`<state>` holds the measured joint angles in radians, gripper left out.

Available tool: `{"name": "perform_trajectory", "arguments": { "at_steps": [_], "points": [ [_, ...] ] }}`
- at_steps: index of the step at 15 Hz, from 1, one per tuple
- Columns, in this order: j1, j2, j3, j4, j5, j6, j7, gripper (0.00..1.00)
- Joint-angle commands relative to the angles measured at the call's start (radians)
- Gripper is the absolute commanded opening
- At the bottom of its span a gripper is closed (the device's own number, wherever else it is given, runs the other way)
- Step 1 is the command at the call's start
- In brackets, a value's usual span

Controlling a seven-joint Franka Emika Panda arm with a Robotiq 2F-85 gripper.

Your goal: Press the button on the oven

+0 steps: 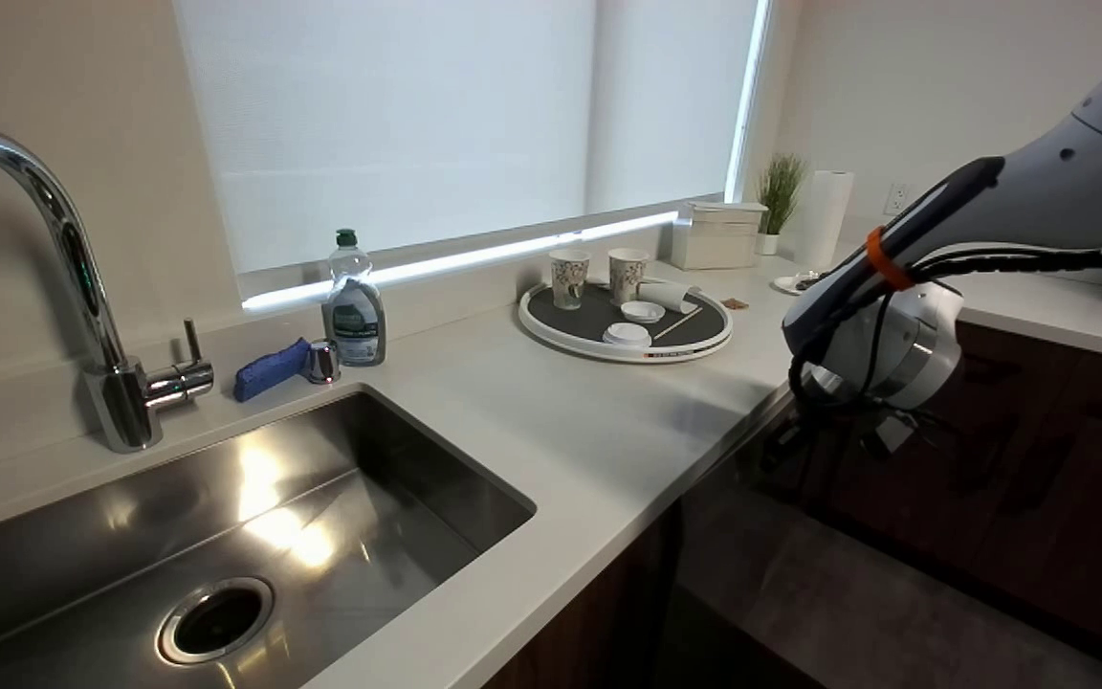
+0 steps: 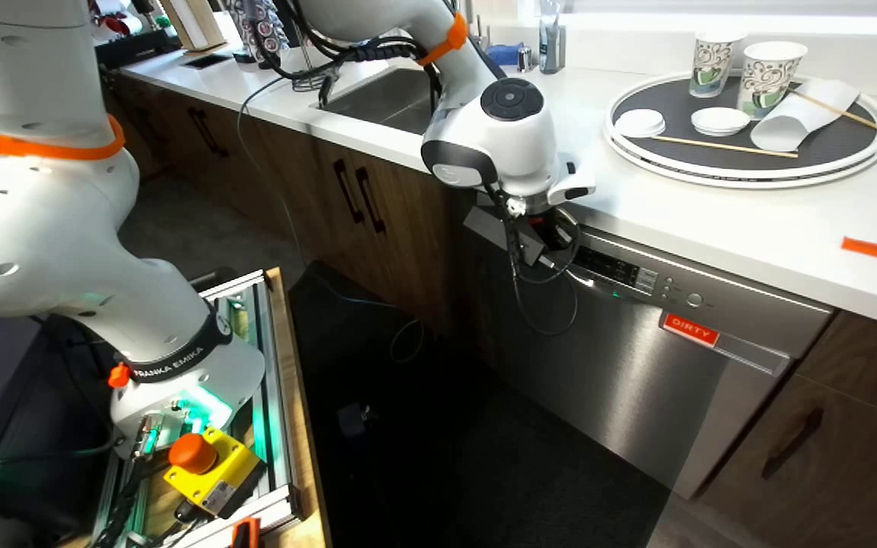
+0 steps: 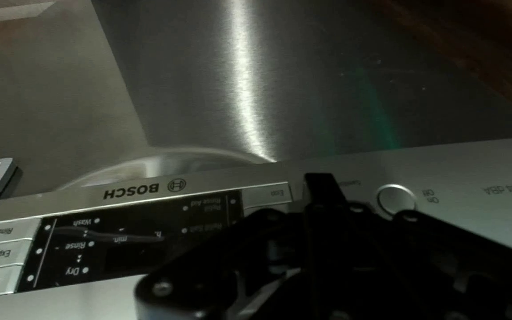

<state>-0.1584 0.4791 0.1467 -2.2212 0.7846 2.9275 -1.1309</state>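
Note:
No glossy black oven shows; the appliance here is a brushed-steel Bosch dishwasher [image 2: 606, 365] under the counter. Its control panel [image 3: 140, 244] fills the lower wrist view, upside down, with a black display, flat silver keys and a round On/Off button [image 3: 397, 199]. My gripper [image 3: 325, 191] is shut and empty. Its black tip lies over the panel between the Eco key [image 3: 267, 194] and the round button; I cannot tell whether it touches. In an exterior view the gripper [image 2: 556, 232] is at the panel's left end and hides that part. A second round button [image 2: 694, 300] shows farther right.
The white counter [image 2: 682, 221] overhangs the panel just above my gripper. A round tray [image 2: 743, 179] with paper cups and lids stands on it. A red DIRTY sign [image 2: 690, 329] is on the dishwasher door. A loose cable [image 2: 545, 331] hangs from my wrist. The sink [image 1: 321, 536] is beside.

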Motion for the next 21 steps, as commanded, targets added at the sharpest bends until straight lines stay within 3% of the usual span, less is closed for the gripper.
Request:
{"name": "perform_trajectory", "arguments": {
  "at_steps": [1, 14, 21],
  "points": [
    [-0.042, 0.045, 0.044, 0.035, 0.038, 0.019, -0.058, 0.0],
    [-0.119, 0.075, 0.129, 0.053, 0.057, 0.035, -0.105, 0.0],
    [-0.213, 0.09, 0.233, 0.06, 0.164, 0.088, -0.209, 0.0]
  ]
}}
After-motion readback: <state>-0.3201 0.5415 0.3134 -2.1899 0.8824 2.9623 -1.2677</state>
